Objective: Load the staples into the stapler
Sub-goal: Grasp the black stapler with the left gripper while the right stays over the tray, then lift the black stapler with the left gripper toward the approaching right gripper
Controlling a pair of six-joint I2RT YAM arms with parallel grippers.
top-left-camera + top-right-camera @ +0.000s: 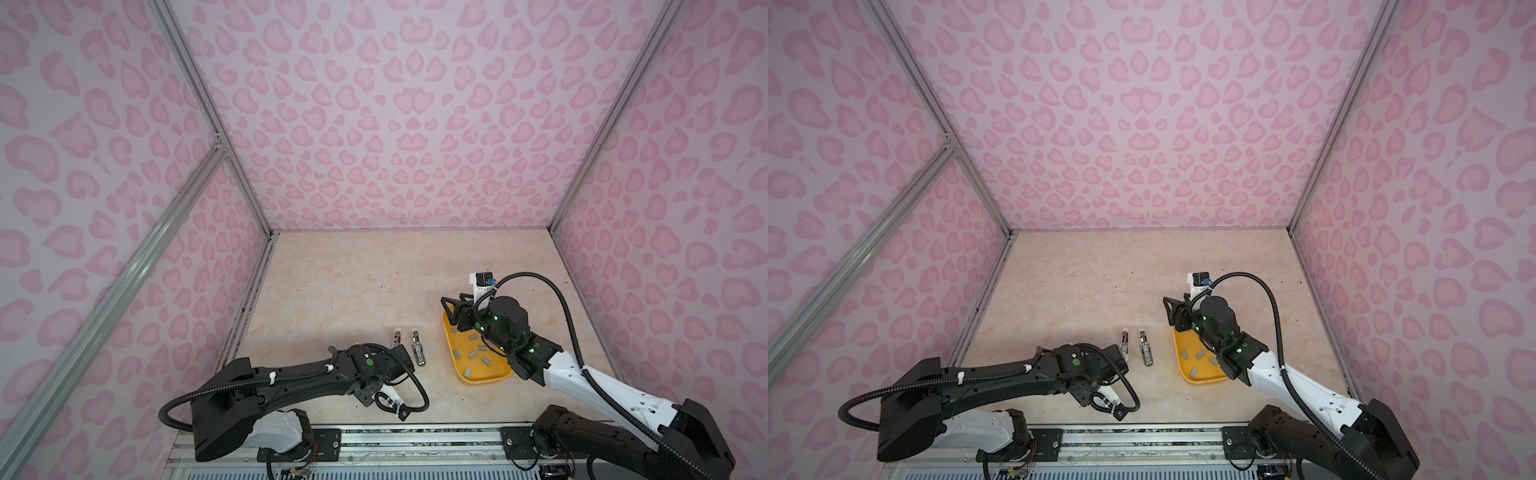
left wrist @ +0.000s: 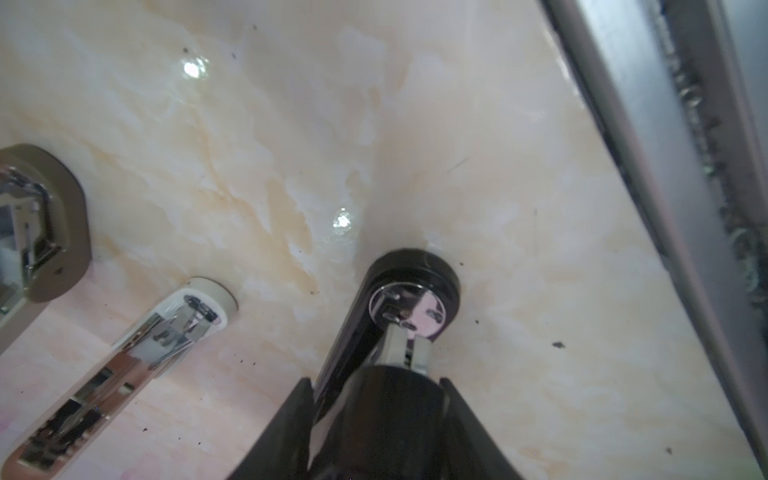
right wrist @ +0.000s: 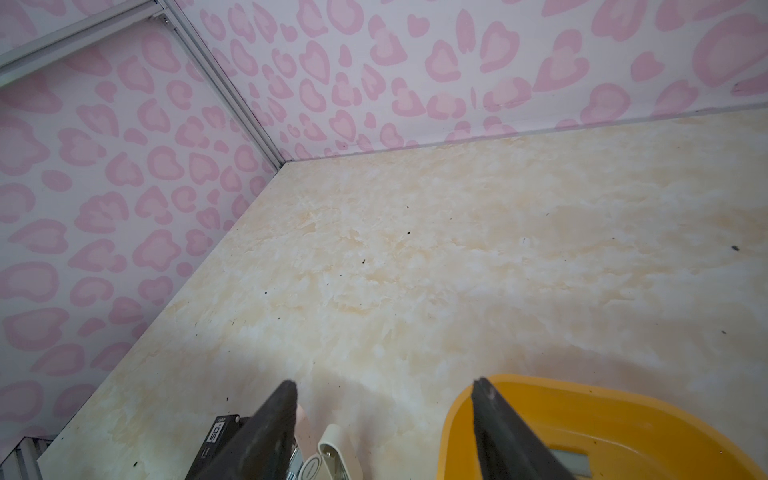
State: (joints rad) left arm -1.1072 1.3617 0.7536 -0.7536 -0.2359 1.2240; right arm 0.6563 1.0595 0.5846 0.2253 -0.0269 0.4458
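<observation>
The staples (image 1: 472, 354) (image 1: 1200, 354) are small grey strips scattered in a yellow tray (image 1: 478, 380) (image 1: 1204, 379) (image 3: 540, 386). In the left wrist view, my left gripper (image 2: 376, 380) is closing on a black stapler (image 2: 415, 282), whose chrome-plated head rests on the table. Both top views hide this stapler under the left gripper (image 1: 400, 353) (image 1: 1115, 355). My right gripper (image 1: 451, 309) (image 1: 1173, 309) (image 3: 382, 384) hangs open and empty above the tray's far end, and one staple (image 3: 569, 457) lies below it.
A cream stapler (image 1: 397, 337) (image 2: 166, 332) (image 3: 332, 449) and a taupe stapler (image 1: 417, 349) (image 2: 54, 232) lie side by side between the arms, just right of the black one. The metal frame (image 2: 665, 166) runs close by on the right in the left wrist view.
</observation>
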